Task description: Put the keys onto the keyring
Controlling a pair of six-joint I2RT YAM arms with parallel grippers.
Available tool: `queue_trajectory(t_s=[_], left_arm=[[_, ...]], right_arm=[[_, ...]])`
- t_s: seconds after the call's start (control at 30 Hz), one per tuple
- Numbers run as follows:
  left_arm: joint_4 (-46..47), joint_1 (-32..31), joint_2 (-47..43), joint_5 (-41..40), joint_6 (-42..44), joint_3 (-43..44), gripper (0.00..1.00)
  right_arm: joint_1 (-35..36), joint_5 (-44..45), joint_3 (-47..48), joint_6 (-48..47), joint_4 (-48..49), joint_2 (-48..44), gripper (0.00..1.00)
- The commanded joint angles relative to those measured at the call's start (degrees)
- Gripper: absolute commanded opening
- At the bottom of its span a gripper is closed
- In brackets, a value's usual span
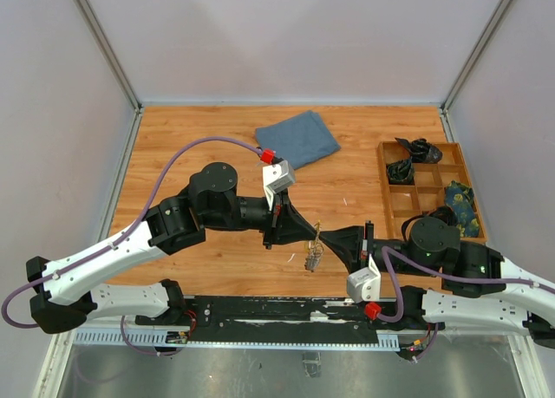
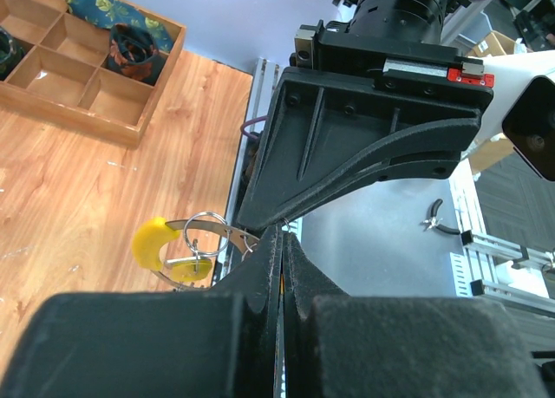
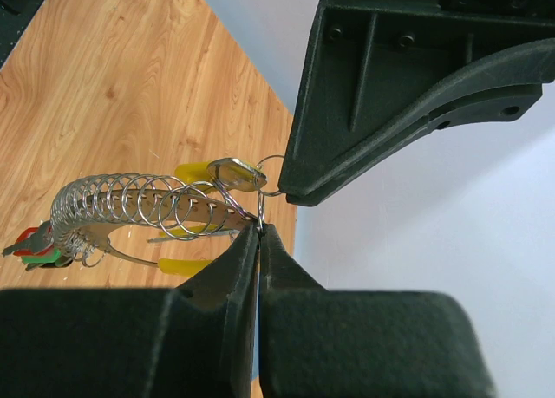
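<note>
Over the table's near middle my two grippers meet tip to tip. The keyring point(image 3: 186, 209) is a perforated grey metal band strung with several small wire rings. My right gripper point(image 3: 259, 228) is shut on its end. My left gripper point(image 2: 283, 233) is shut on the thin ring of a silver key point(image 3: 236, 173) right beside that end. Keys point(image 3: 186, 265) with yellow, red and green heads hang from the band, and a yellow head point(image 2: 153, 242) shows in the left wrist view. From above, the bunch point(image 1: 314, 259) dangles below the left gripper point(image 1: 313, 233) and right gripper point(image 1: 323, 238).
A folded blue cloth point(image 1: 297, 138) lies at the back of the wooden table. A wooden compartment tray point(image 1: 382, 190) with dark rolled items stands at the right. The table's near edge and a metal rail run just below the grippers.
</note>
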Motion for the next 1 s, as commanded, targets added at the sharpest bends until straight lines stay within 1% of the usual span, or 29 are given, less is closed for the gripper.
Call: queue_trajectory(t_s=[0.0,0.97], left_arm=[[0.56,-0.52,-0.41,-0.10,-0.12,1.22,0.01],[-0.32,-0.56,0.67,-0.97,0.58,1.64,0.00]], right_arm=[[0.94,-0.80,0.69,-0.98,1.33,-0.52,0.01],[3.21,-1.96,1.89,-0.74,1.66,-1.71,0.01]])
